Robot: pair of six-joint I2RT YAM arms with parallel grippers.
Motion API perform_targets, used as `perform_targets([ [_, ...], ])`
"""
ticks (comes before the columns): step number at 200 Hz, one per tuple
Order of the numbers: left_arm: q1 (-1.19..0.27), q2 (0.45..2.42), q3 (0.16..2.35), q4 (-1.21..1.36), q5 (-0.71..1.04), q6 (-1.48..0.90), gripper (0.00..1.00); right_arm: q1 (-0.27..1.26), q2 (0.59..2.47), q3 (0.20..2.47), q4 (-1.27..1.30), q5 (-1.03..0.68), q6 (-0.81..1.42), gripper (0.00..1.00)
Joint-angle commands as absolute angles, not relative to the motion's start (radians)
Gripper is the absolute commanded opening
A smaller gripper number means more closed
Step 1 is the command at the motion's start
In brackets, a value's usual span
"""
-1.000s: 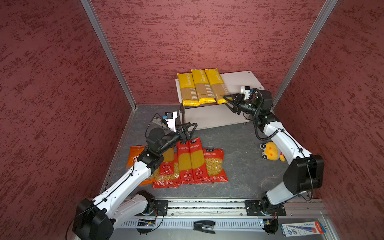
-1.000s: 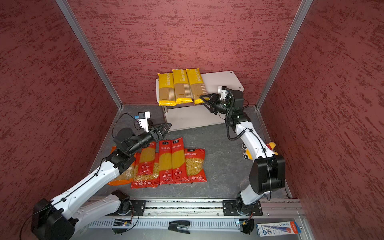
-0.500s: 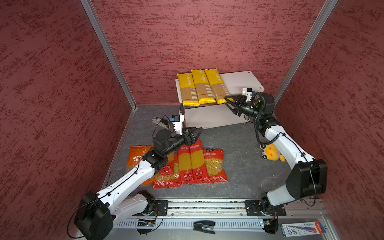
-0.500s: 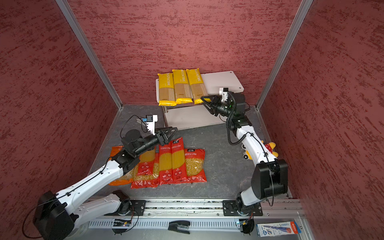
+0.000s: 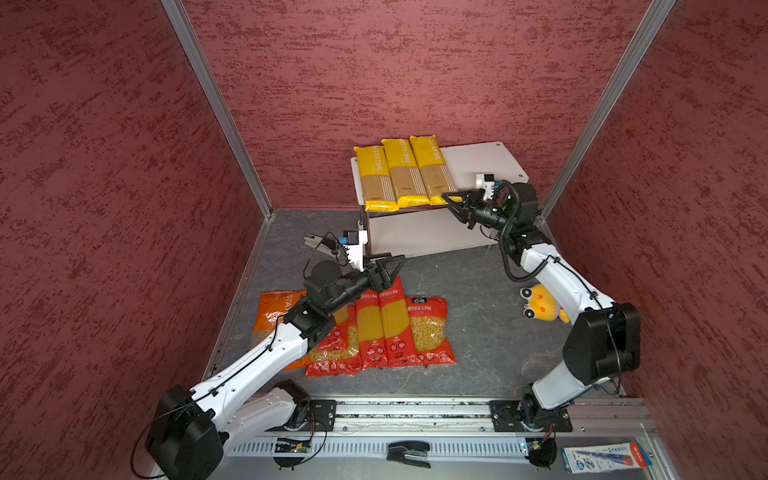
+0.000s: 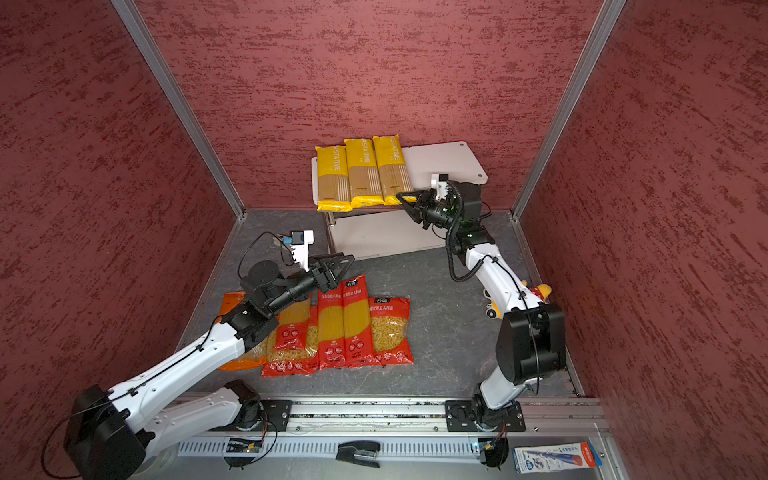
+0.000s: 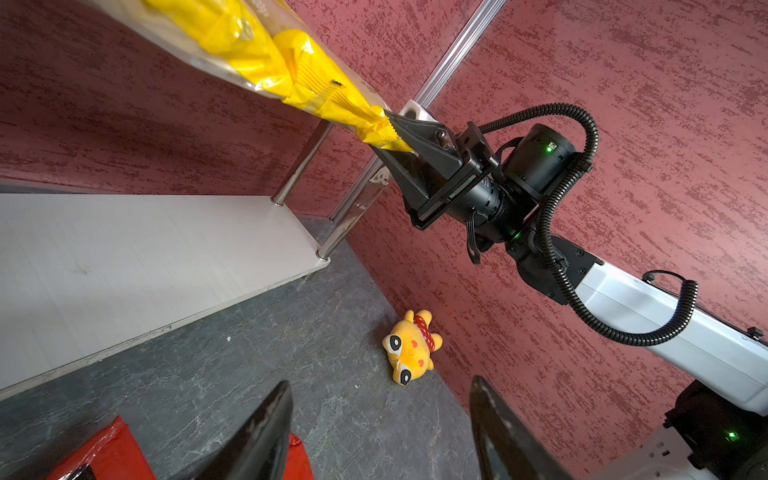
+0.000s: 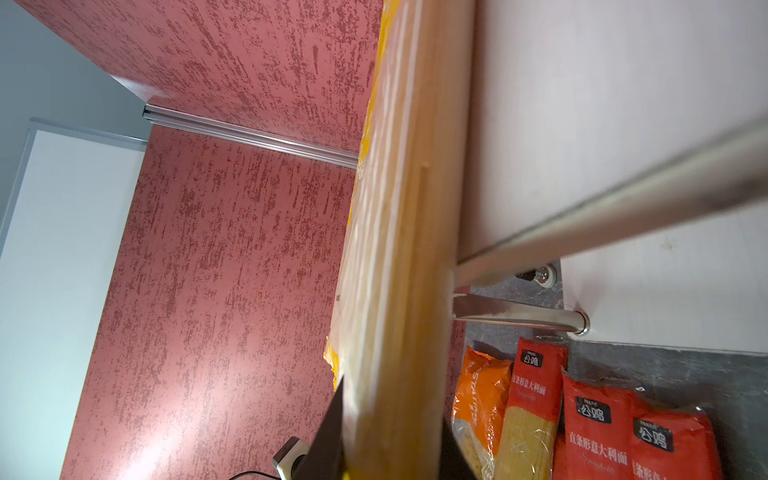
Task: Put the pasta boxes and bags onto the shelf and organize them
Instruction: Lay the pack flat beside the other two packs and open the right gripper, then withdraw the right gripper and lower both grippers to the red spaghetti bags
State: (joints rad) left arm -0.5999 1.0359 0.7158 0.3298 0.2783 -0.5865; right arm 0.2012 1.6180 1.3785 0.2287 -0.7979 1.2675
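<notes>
While the right jaws are pinched shut on the crimped near end of the rightmost yellow spaghetti pack, we see that pack lying on the top board of the shelf, side by side with two more yellow packs. All three reach the board's front edge. We find the left jaws spread wide and empty, hanging above the far ends of the long red spaghetti packs. Those packs lie flat on the grey surface, in a row with the wide red bags and an orange bag, partly hidden under the left arm. A yellow plush toy lies near the right arm.
</notes>
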Motion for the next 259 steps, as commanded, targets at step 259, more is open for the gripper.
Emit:
perform_targets([
  [259, -0.725, 0.999, 0.482, -0.078, -0.13, -0.751, 0.65, 0.64, 1.448, 0.829, -0.07, -0.229, 0.97, 0.4],
])
